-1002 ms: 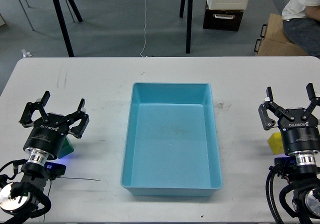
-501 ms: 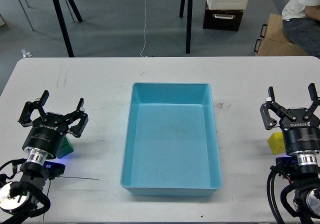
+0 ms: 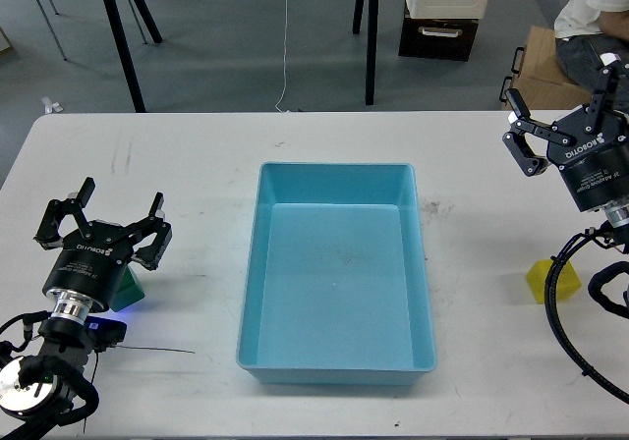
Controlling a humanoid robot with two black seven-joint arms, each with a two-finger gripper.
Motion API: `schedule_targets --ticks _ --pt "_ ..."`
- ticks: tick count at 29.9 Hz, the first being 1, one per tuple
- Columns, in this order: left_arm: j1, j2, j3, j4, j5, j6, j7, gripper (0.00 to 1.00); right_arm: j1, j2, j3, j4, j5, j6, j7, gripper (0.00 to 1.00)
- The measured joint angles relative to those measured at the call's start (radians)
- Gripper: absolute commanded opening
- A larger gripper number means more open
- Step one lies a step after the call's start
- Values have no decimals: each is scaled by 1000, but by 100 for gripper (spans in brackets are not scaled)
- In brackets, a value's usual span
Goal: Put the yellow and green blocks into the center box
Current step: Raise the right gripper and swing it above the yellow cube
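A light blue open box (image 3: pixel 337 363) sits in the middle of the white table, with nothing in it. A green block (image 3: pixel 127 290) lies at the left, mostly hidden behind my left gripper (image 3: pixel 103 211), which is open well above it. A yellow block (image 3: pixel 551 281) lies at the right, in plain sight. My right gripper (image 3: pixel 563 101) is open and raised near the table's far right edge, well behind and above the yellow block, holding nothing.
The white table (image 3: pixel 197 165) ends at the back, with black stand legs (image 3: pixel 120 37) and a cardboard box (image 3: pixel 536 72) on the floor behind it. A thin black cable (image 3: pixel 157 351) lies on the table by the left arm.
My right arm has lifted and swung back towards the far right edge, uncovering the yellow block. My left gripper has barely moved.
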Motion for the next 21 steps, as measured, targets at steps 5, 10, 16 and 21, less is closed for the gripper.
schedule_targets --ticks 5,10,16,21 --pt "0 0 0 1 0 0 0 100 220 -210 -319 -66 -152 -142 75 92" --pt "2 -1 0 8 -1 0 0 100 453 -337 -652 -167 -388 -150 224 92" --pt "5 -2 1 10 -2 0 0 100 657 -501 -990 -174 -547 -120 307 94" --pt "4 -11 1 14 -2 0 0 100 744 -649 -1168 -111 -645 1 309 95"
